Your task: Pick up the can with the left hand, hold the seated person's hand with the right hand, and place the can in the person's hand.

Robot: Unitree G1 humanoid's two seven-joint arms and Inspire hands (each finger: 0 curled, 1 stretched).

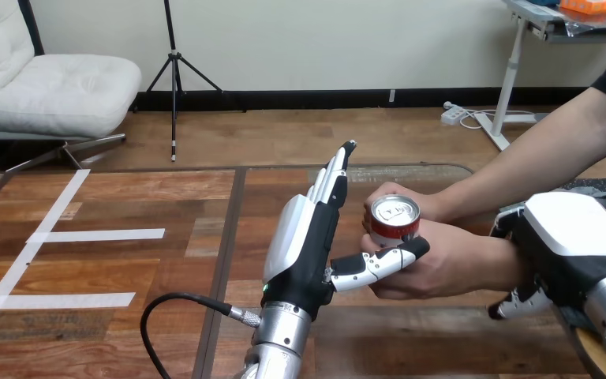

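A red can (395,219) with a silver top stands upright in the person's hand (442,268), which cups it from below at the table's middle right. The person's other hand (410,195) rests against the can's far side. My left hand (304,245) stands just left of the can, open, with fingers pointing forward and the thumb stretched out against the person's fingers under the can. My right hand (556,245) is at the right, its fingers curled round the person's wrist from above and below.
The wooden table (166,237) has white tape stripes (99,235) on its left part. A black cable (173,304) loops beside my left forearm near the front edge.
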